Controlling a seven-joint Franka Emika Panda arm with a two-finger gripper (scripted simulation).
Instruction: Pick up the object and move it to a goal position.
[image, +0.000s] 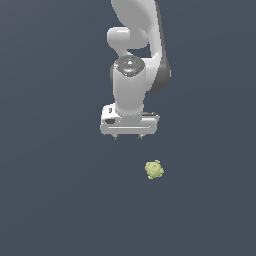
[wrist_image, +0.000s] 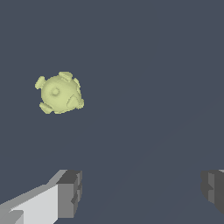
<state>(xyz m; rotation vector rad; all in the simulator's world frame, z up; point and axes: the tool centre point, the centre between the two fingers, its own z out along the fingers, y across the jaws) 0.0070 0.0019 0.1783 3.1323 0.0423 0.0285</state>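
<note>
The object (image: 154, 170) is a small yellow-green blob with knobbly bumps, lying on the dark grey floor. In the exterior view it sits below and toward the exterior view's right of my white gripper (image: 128, 136), with a clear gap between them. The wrist view shows the object (wrist_image: 59, 93) apart from my gripper (wrist_image: 142, 190), outside the span of the fingers. The two grey fingertips (wrist_image: 70, 192) stand wide apart with nothing between them, so the gripper is open.
The white arm (image: 137, 45) rises behind the gripper toward the top of the exterior view. The dark grey floor (image: 60, 200) is plain and uniform all around the blob.
</note>
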